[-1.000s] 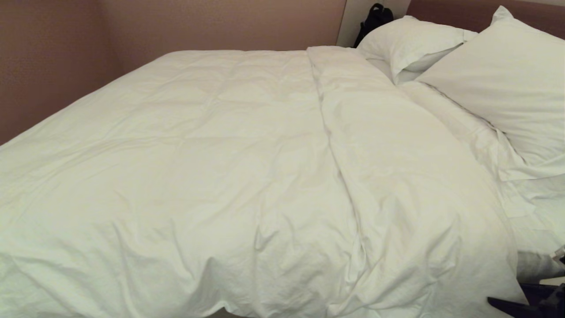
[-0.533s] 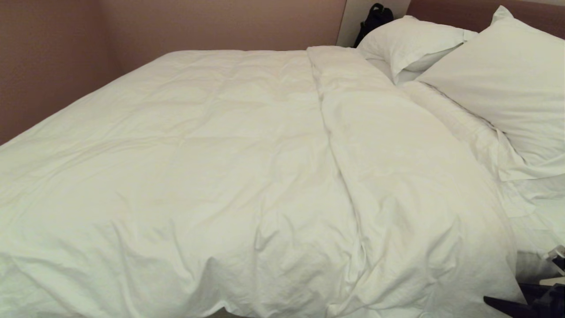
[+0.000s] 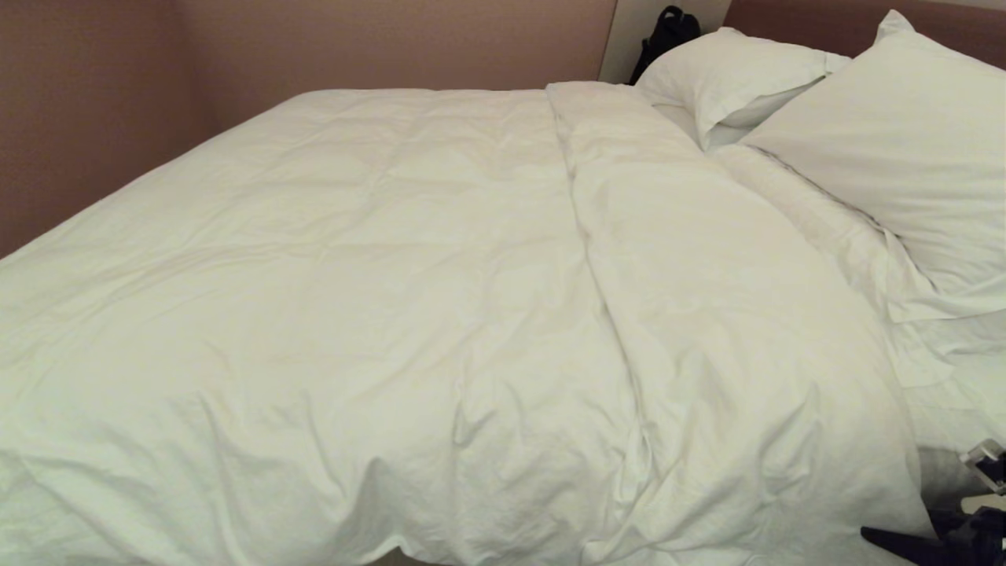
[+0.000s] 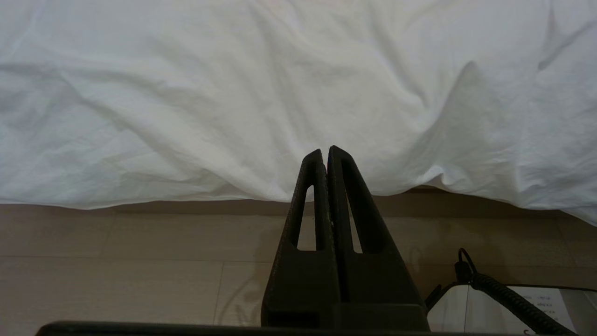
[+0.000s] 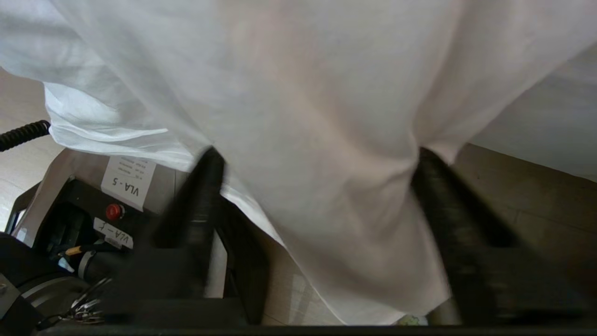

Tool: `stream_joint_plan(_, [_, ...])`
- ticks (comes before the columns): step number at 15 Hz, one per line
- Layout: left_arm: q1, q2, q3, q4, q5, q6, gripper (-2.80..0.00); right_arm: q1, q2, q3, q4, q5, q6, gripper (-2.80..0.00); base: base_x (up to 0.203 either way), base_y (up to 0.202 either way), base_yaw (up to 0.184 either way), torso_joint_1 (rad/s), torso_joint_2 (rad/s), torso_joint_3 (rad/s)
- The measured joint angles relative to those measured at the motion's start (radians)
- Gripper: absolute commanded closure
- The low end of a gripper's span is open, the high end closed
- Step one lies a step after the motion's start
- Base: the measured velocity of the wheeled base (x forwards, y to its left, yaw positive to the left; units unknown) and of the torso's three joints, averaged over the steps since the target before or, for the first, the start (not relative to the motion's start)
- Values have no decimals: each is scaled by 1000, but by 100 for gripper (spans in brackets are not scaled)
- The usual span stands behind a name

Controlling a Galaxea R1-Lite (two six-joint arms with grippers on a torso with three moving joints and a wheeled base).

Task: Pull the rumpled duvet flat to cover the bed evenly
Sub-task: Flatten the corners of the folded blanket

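Right gripper (image 5: 317, 186) at the duvet's (image 3: 440, 314) hanging corner
Its spread, blurred fingers (image 5: 200, 200) straddle a cloth fold; grip unclear. Left gripper (image 4: 325, 154), pressed together, hangs near the hem. Beyond, the duvet hides the bed; pillows (image 3: 888, 141) cut off.

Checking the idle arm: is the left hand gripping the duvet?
No, the left hand is shut on nothing, hanging above the floor beside the duvet's edge.

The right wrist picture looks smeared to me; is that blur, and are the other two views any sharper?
Right wrist view: yes, the right tool is smeared by motion, one finger especially, with the duvet hanging between the fingers. Left wrist view: the shut left tool is crisp. Head view: sharp, softly and evenly lit, faint crease shadows only.
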Motion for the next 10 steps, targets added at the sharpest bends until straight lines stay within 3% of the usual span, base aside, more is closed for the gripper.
stream_joint_plan(10, [0,0,0,0,0,0,0,-1,-11,0,3,-16,1,0,0,0,0,0,0,0])
